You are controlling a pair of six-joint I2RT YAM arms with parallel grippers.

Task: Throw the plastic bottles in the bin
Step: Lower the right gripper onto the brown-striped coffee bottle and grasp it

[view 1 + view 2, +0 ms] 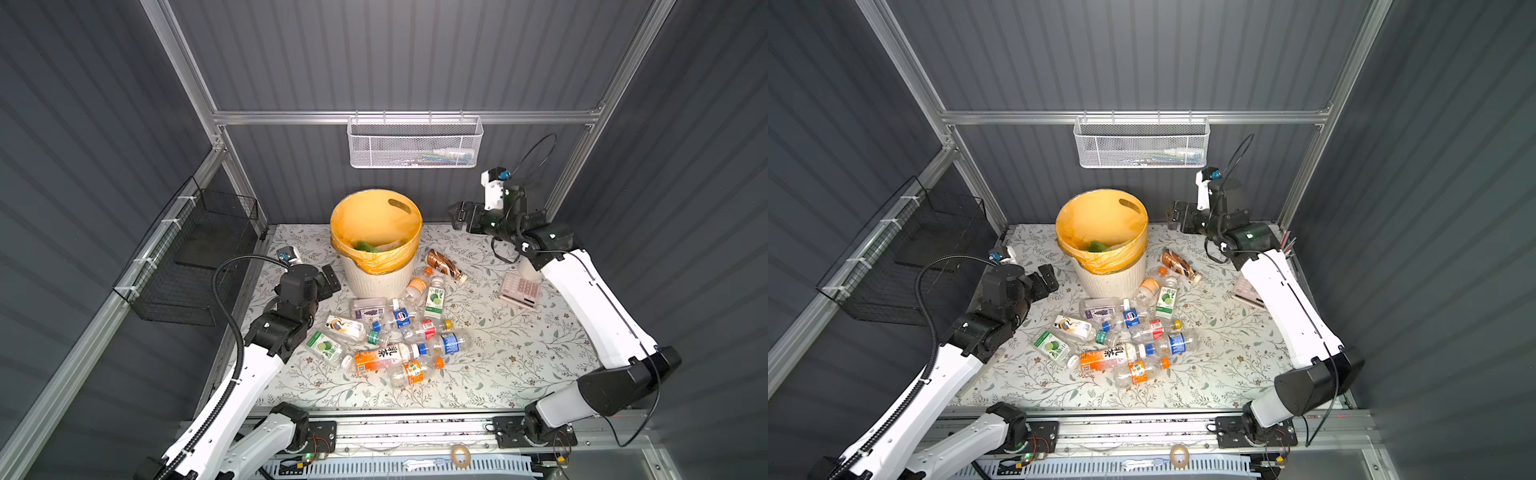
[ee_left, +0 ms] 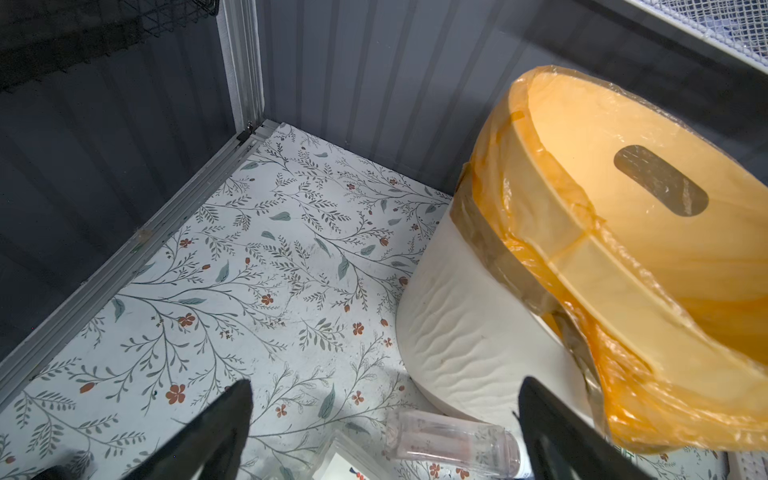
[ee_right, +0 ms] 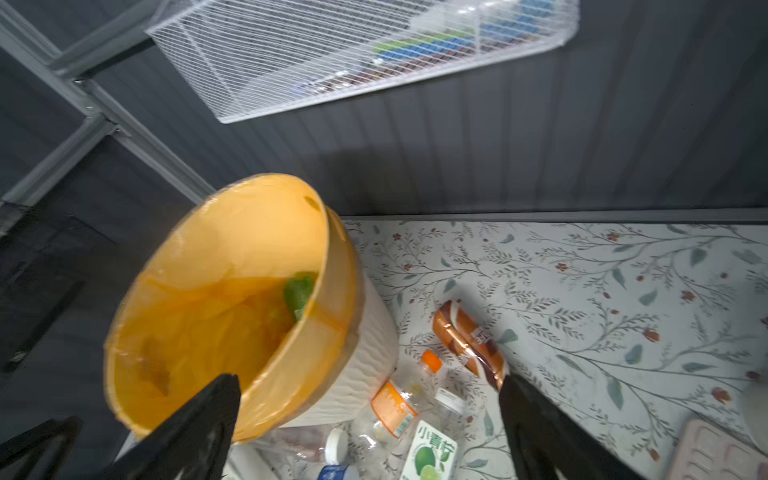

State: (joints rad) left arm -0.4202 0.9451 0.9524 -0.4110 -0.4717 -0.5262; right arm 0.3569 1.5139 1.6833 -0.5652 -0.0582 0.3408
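A robotics lab test cell: grey ribbed wall panels (image 1: 415, 54) set in an aluminium frame (image 1: 291, 117) enclose a floral-papered counter (image 1: 519, 365), with a left arm (image 1: 249, 374) and a right arm (image 1: 598, 307), white and black, mounted on a metal rail (image 1: 415, 430) along its front edge.

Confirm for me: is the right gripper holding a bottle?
No, the right gripper is open with nothing between its fingers, raised near the bin.

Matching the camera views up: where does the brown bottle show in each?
Both top views: brown bottle lies flat, just right of the bin.
Left wrist: not in view.
Right wrist: lying beside the bin's white wall.
Shared landmark: the orange-lined bin, in all four.
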